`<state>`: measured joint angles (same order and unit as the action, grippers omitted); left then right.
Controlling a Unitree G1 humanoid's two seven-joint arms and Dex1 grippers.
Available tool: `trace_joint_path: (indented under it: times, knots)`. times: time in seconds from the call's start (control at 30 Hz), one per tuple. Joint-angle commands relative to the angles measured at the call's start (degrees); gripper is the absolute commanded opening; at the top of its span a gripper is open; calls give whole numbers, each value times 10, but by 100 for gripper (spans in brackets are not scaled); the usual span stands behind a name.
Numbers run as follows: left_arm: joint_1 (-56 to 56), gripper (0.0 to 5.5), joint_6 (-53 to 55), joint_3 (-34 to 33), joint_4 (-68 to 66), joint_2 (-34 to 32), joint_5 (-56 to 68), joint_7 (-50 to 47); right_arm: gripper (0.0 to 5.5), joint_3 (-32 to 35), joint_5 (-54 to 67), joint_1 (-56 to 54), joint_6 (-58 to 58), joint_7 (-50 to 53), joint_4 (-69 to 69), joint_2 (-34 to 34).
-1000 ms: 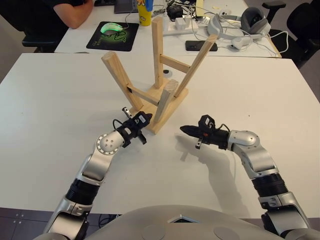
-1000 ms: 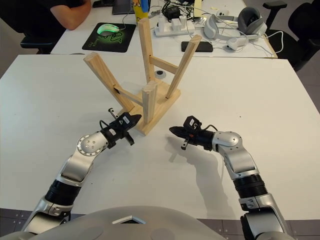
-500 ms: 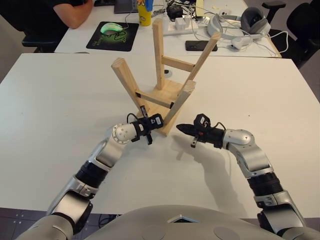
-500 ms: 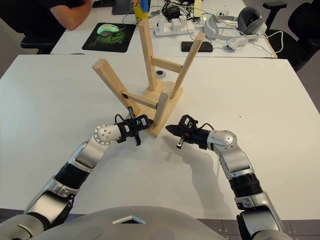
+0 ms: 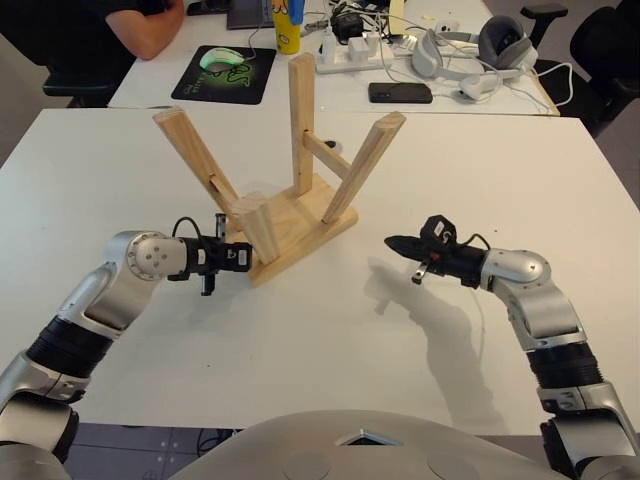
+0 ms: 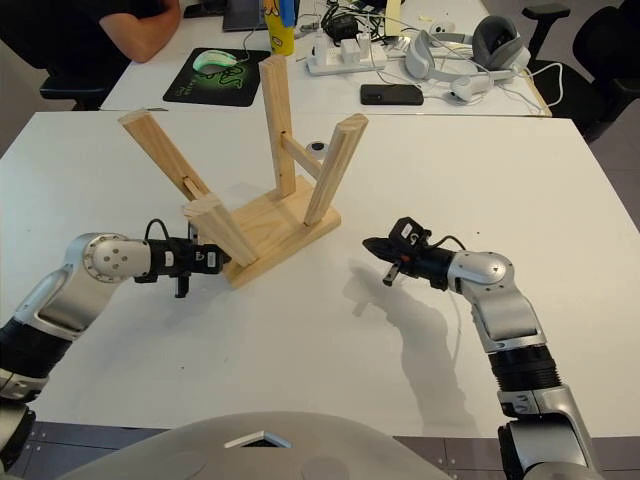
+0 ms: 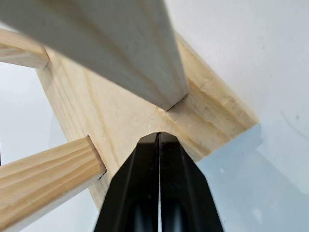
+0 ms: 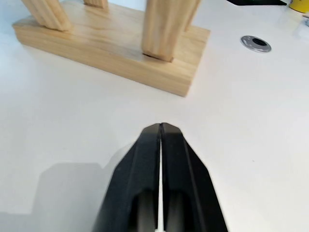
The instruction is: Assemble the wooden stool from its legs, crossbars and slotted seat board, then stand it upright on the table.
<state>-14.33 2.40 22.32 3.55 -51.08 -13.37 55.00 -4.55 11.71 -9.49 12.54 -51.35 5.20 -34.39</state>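
White counter (image 5: 330, 330) carries the pale wooden stool (image 5: 300, 222), assembled, seat board down and legs up. Left gripper (image 5: 243, 255), jaws pressed together, meets its near corner. Right gripper (image 5: 393, 242), jaws also together, hangs apart. For turning it upright, both should probably open and take opposite legs.

The stool (image 5: 295, 205) is upside down. Its legs (image 5: 362, 160) lean up and out over the seat board (image 5: 305, 228), and a crossbar (image 5: 322, 152) closes the gap between two of them. The left hand (image 5: 243, 256), fingers pressed together, sits in a tight spot just beside the near leg (image 5: 258, 222) at the board's corner. The right hand (image 5: 390, 241), fingers together too, is well apart from the stool, with a wide strip of white tabletop (image 5: 330, 330) between them to pass over
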Motion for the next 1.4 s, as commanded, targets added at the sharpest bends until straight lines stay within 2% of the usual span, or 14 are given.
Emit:
trace_joint_path:
  times: [0.03, 0.3, 0.57, 0.73, 0.83, 0.97, 1.07, 1.2, 1.4]
  knots:
    - [29, 0, -30, 29, -89, -15, -26, 28, 1, 7, -11, -67, -51, 6, 80, 21]
    - [-6, 0, -116, 50, -158, 12, -30, 38, 1, -45, -82, -180, -163, 28, 280, 99]
    - [-47, 0, -157, 56, -208, 42, -29, 45, 1, -65, -155, -271, -237, 122, 535, 180]
    - [-65, 0, -169, 50, -233, 59, -22, 41, 1, -70, -155, -261, -295, 68, 567, 195]
    - [-62, 0, -163, 36, -238, 63, -8, 36, 1, -71, -131, -233, -309, -4, 520, 192]
    - [-48, 0, -149, 18, -229, 60, 12, 35, 1, -96, -93, -141, -265, -81, 350, 160]
    - [-17, 0, -123, 9, -180, 56, 36, 47, 1, -111, -75, -63, -212, -91, 211, 127]
    - [49, 0, -55, 4, -48, 43, 91, 67, 1, -111, -48, 40, -133, -79, 44, 79]
    - [143, 0, 60, -23, 125, 6, 163, 63, 1, -95, -25, 138, -47, -45, -110, 31]
